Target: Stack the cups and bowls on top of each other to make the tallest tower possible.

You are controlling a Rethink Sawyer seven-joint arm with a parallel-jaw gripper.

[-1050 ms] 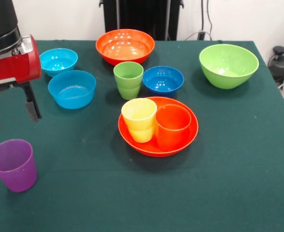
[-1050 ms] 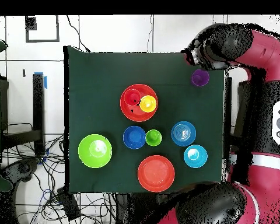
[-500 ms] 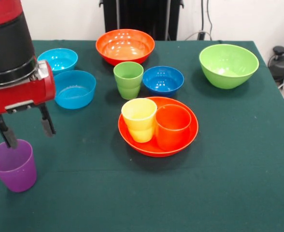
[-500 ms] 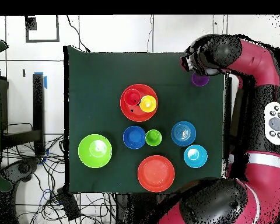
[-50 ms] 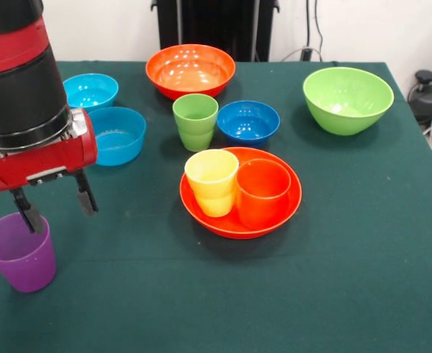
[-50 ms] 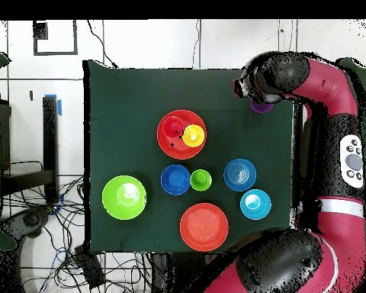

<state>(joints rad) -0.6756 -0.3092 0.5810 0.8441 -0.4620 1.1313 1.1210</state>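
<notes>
My gripper (image 5: 59, 209) is open and hangs low over the purple cup (image 5: 19, 251) at the table's front left. One finger (image 5: 29, 212) is above the cup's rim and the other stands outside it to the right. A yellow cup (image 5: 212, 182) and an orange cup (image 5: 262, 193) stand side by side on a large orange plate (image 5: 234, 224). The green cup (image 5: 195, 121) stands upright beside the dark blue bowl (image 5: 248, 121). In the overhead view the arm covers most of the purple cup (image 6: 261, 107).
An orange bowl (image 5: 190, 70) sits at the back and a lime green bowl (image 5: 347, 99) at the back right. Two light blue bowls (image 5: 91, 90) (image 5: 120, 136) lie just behind the arm, the nearer one partly hidden by it.
The arm has come in from the left edge and moved down towards the purple cup. The open fingers are still above the cup's rim. Cups and bowls have not moved.
</notes>
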